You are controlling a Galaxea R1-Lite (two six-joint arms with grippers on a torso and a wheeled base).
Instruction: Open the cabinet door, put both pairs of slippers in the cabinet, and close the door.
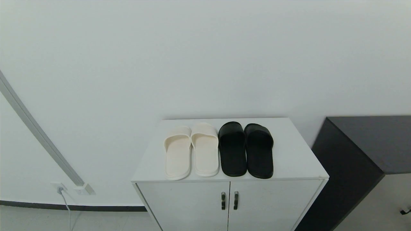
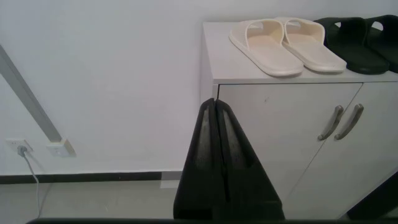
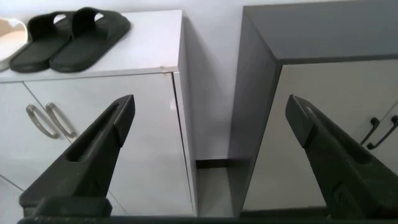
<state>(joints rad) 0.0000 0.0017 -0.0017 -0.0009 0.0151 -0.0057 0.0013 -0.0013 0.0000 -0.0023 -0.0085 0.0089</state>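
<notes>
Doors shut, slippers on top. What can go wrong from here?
1. The door handles sit side by side at the seam; the open right pincer may catch both.
2. The white slippers and black slippers reach the white cabinet's front edge; an arm could knock them off.
3. The dark cabinet crowds the right side.

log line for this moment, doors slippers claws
doors: shut | white slippers: on cabinet top | black slippers: beside them | left claw: shut, empty | right claw: open, empty
</notes>
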